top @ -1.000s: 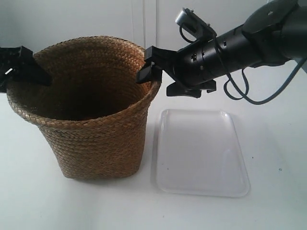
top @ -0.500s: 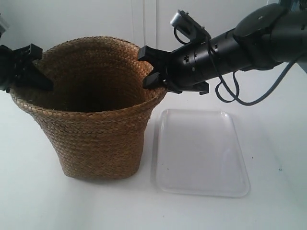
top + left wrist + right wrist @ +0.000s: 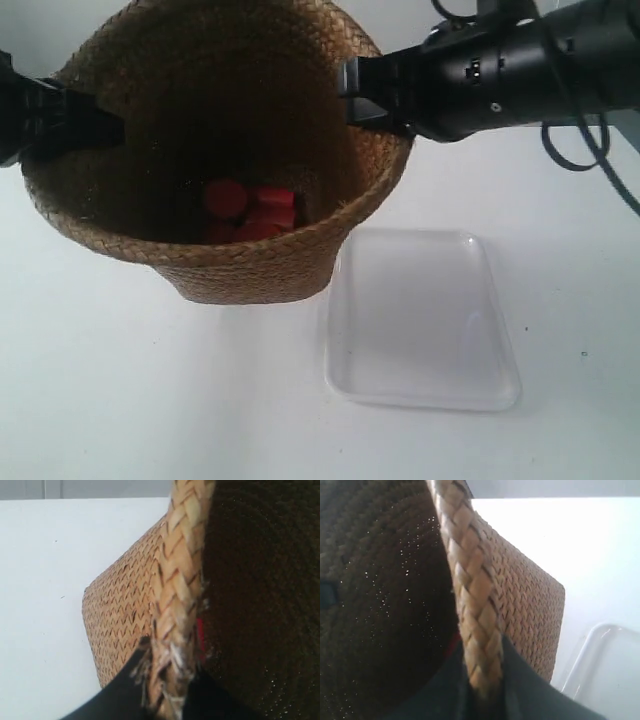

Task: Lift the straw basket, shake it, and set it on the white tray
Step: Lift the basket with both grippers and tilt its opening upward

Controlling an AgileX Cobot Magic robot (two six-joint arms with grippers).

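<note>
The straw basket hangs in the air, off the table and tipped so its mouth faces the exterior camera. Red blocks lie inside on its bottom. My left gripper is shut on the braided rim at the exterior view's left, one finger inside and one outside. My right gripper is shut on the opposite rim, pinching it the same way. The white tray lies flat on the table, below and to the right of the basket, with nothing on it.
A white tabletop runs under everything. The tray's corner shows just beside the basket wall in the right wrist view. A black cable loops under the right arm. A pale wall stands behind.
Both arms have raised the basket off the table and tipped its mouth toward the camera. The red blocks inside have come into sight. The tray has not moved.
</note>
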